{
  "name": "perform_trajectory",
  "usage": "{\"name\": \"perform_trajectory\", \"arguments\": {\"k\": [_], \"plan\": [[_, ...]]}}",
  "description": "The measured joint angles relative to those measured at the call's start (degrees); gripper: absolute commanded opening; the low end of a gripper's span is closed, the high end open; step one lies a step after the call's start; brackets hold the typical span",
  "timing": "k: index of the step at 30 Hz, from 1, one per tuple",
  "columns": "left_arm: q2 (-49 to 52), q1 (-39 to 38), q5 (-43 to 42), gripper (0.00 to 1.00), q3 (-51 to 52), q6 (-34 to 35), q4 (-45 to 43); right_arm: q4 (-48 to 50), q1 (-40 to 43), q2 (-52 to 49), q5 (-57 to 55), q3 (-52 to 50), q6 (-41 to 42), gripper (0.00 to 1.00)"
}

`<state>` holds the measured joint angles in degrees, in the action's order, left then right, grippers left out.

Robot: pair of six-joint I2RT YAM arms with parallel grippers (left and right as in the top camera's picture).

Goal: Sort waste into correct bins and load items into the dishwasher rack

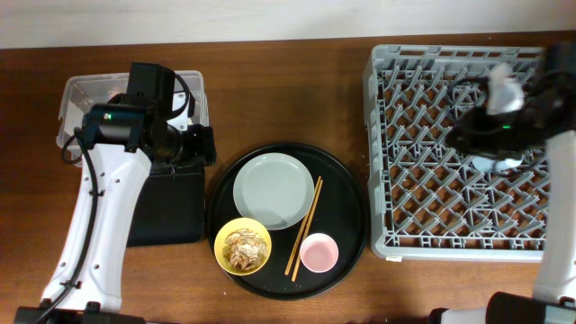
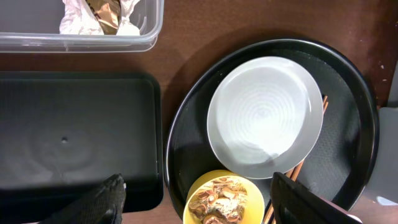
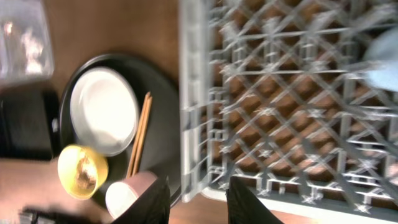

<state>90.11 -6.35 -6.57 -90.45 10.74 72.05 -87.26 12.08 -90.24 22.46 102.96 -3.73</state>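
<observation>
Jaws of the left gripper (image 2: 198, 184) are spread wide and empty, hung over the seam between the shallow black rectangular tray (image 2: 62, 137) and the large round black tray (image 1: 346, 211). The crumpled white paper tissue (image 2: 78, 18) and shiny brown-gold wrapper (image 2: 107, 11) are lodged in the clear plastic rectangular tub (image 2: 74, 41); that waste is judged sorted.

Tan crumbly food scraps (image 1: 244, 248) are contained in the small yellow bowl (image 1: 219, 245), which is set against the lower edge of the pale grey-green round plate (image 1: 273, 189). The wooden chopsticks (image 1: 304, 227) are laid along the plate's right edge, with the small pink cup (image 1: 319, 252) just beside their lower end. Open room is left along the round tray's right rim.

Jaws of the right gripper (image 3: 199, 186) are parted, with nothing seen between them, over the large square grey plastic rack (image 1: 374, 153). A blurred pale blue shape (image 3: 382, 56), probably the small blue cup, is seated among the rack's pegs.
</observation>
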Motion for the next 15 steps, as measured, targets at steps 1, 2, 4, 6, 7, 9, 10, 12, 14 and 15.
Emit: {"name": "perform_trajectory", "arguments": {"k": [1, 2, 4, 6, 7, 9, 10, 12, 14, 15], "plan": [[0.00, 0.00, -0.02, 0.73, 0.00, 0.00, 0.07, -0.81, -2.40, -0.04, -0.48, 0.00, 0.02, 0.35], [0.00, 0.00, -0.02, 0.73, 0.00, 0.00, 0.39, -1.86, -5.42, -0.04, -1.46, -0.04, 0.24, 0.36], [0.00, -0.46, 0.07, 0.73, 0.00, 0.00, 1.01, -3.32, -10.60, -0.02, -4.74, -0.55, 1.55, 0.36], [0.00, -2.91, 0.20, 0.73, 0.02, 0.02, 1.05, -4.31, -15.19, -0.04, -9.73, -2.08, 4.35, 0.36], [0.00, -4.61, 0.20, 0.73, 0.35, 0.02, 0.87, -4.28, -16.35, -0.02, -10.93, -2.86, 5.38, 0.37], [0.00, -8.50, -0.22, 0.74, 2.21, 0.00, 0.72, -4.07, -17.75, -0.02, -12.83, -5.42, 7.41, 0.38], [0.07, -10.36, -0.52, 0.74, 3.28, 0.00, 0.70, -3.61, -17.94, -0.02, -13.42, -6.88, 8.28, 0.38], [0.13, -14.12, -1.36, 0.76, 5.33, 0.00, -0.13, -2.47, -18.10, -0.02, -14.16, -10.08, 9.77, 0.38], [0.22, -19.10, -2.43, 0.80, 7.78, 0.04, -1.20, -0.37, -18.10, 0.31, -14.82, -15.89, 11.08, 0.39], [0.22, -20.92, -2.58, 0.83, 8.74, 0.04, -1.84, 0.70, -18.10, 0.83, -14.97, -18.36, 11.45, 0.39]]}}
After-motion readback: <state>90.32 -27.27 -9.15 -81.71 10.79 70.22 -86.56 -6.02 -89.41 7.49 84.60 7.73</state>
